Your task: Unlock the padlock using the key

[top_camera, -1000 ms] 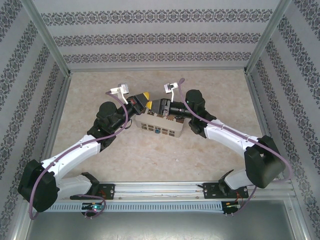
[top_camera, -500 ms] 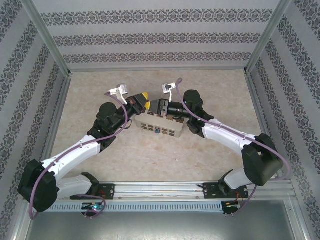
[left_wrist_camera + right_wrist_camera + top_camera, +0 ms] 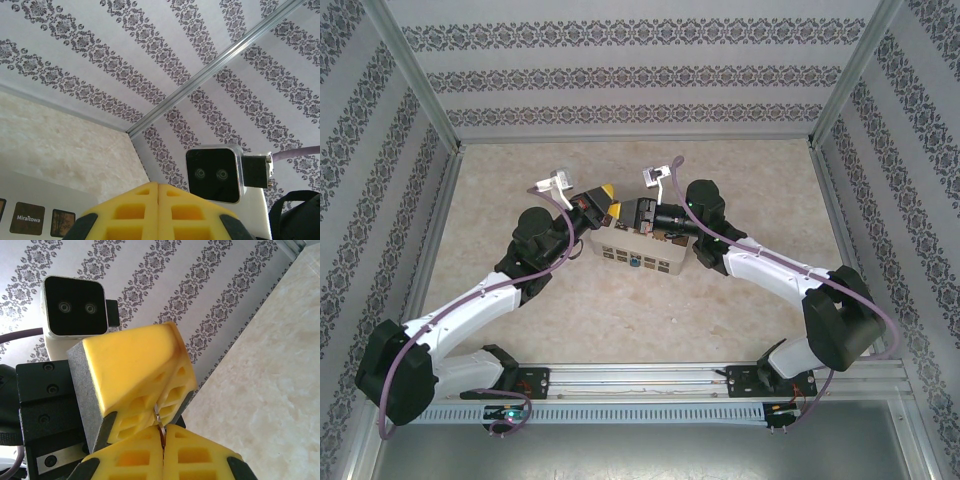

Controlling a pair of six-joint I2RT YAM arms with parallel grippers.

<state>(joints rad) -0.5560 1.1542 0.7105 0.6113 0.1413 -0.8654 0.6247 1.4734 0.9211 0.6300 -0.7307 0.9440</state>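
Key, perhaps, pinched in right gripper

Left gripper and right gripper tip to tip; white picture-printed box close under jaws; bare beige tabletop beyond jaws

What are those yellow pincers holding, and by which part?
A thin metal sliver, pinched in the right end effector, its other end at the left end effector; key or shackle unclear.
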